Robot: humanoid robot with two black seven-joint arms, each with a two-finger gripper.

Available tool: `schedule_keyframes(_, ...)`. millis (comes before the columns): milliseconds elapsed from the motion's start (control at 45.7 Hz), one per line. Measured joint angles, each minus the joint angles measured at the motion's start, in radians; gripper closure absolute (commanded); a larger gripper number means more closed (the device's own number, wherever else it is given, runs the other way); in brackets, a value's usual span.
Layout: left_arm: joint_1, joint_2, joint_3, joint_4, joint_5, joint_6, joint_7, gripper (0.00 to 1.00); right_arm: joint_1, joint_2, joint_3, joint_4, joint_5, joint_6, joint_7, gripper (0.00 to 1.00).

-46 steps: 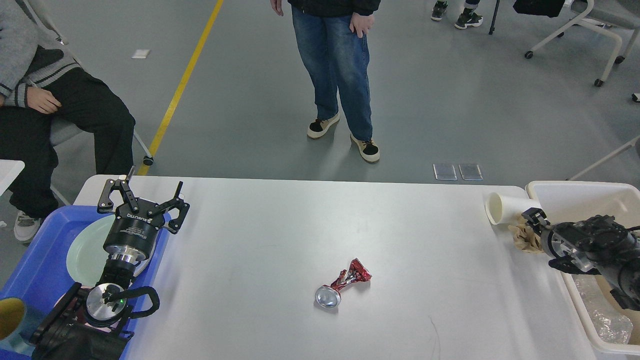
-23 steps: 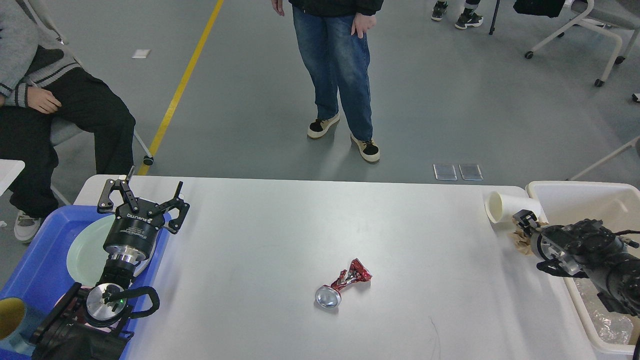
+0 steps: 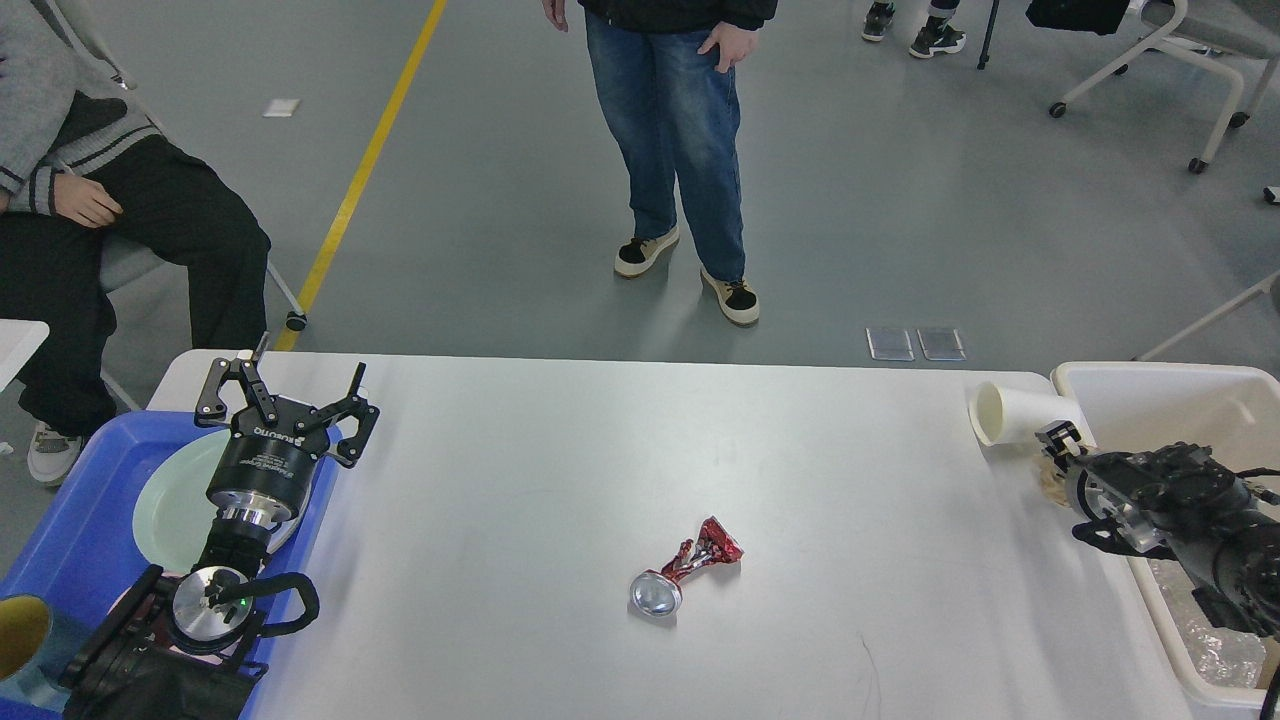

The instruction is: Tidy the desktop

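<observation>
Head view: the left gripper [image 3: 285, 395] sits with fingers spread wide over the blue tray [image 3: 75, 520] and its pale plate [image 3: 170, 500] at the tabletop's [image 3: 560, 470] left edge. The right gripper [image 3: 1052, 450] is seen end-on at the right edge, can't tell if it's pinching that crumpled brown paper [image 3: 1047, 482]. A tipped paper cup [image 3: 1015, 415] lies just beside it, white bin [image 3: 1160, 400] next over. A crushed red can [image 3: 685, 575] sits alone mid-table, lots of bare space around. People stand on the grey floor beyond.

Blue tray [image 3: 70, 540] with pale green plate [image 3: 165, 505] at left, cream bin [image 3: 1150, 385] at right, standing person in jeans [image 3: 680, 150] far, seated person [image 3: 90, 190] far left
</observation>
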Motion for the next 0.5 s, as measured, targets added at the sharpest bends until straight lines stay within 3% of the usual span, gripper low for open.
schedule_keyframes(88,0.000,0.000,0.000,0.000,0.000,0.000,0.000,0.04,-0.001,0.000,0.000,0.000,0.000,-0.001,0.000,0.99)
schedule_keyframes(503,0.000,0.000,0.000,0.000,0.000,0.000,0.000,0.04,-0.007,-0.006,-0.004,0.004,-0.001,0.000,-0.007,1.00)
